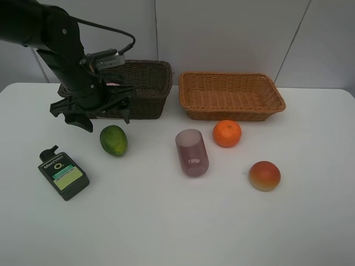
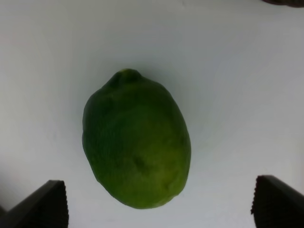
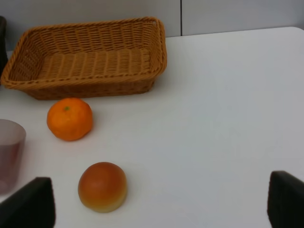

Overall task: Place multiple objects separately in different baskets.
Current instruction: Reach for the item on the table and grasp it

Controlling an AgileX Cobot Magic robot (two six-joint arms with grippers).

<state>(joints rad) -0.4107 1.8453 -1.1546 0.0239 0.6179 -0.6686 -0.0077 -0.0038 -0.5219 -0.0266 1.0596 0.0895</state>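
Status: green fruit (image 1: 113,140) lies on the table (image 1: 166,233), left side, just near of the dark basket (image 1: 150,83). It is not gripped.

Left tool (image 1: 105,117) hovers right above it. The jaws are spread wide, and in the wrist view 1 fingertip sits on each side of the fruit with clear gaps. No contact that I can see.

Other loose items on the table:
- black bottle (image 1: 63,174): flat on its back, near-left, left of the green fruit
- purple cup (image 1: 192,152): middle
- orange (image 1: 227,133): just right of the cup and just near of the tan basket (image 1: 230,94)
- red-orange fruit (image 1: 264,175): right, nearer than the orange

That makes 5 items out on the table and at least 1 visibly sorted.

The tan basket, far-right, shows a bare woven floor in both views that see it. The dark basket's inside is partly blocked by the left arm (image 1: 50,33), but a pink item shows in there.

Right tool (image 3: 156,204) is out of the overhead view. In its own view the jaws are spread and hold nothing, looking over the red-orange fruit, the orange and the tan basket.

My read: early stage. The current step looks like pre-grasp on the green fruit, with descend, close and a short carry to a basket to follow. At least 5 placements are left.
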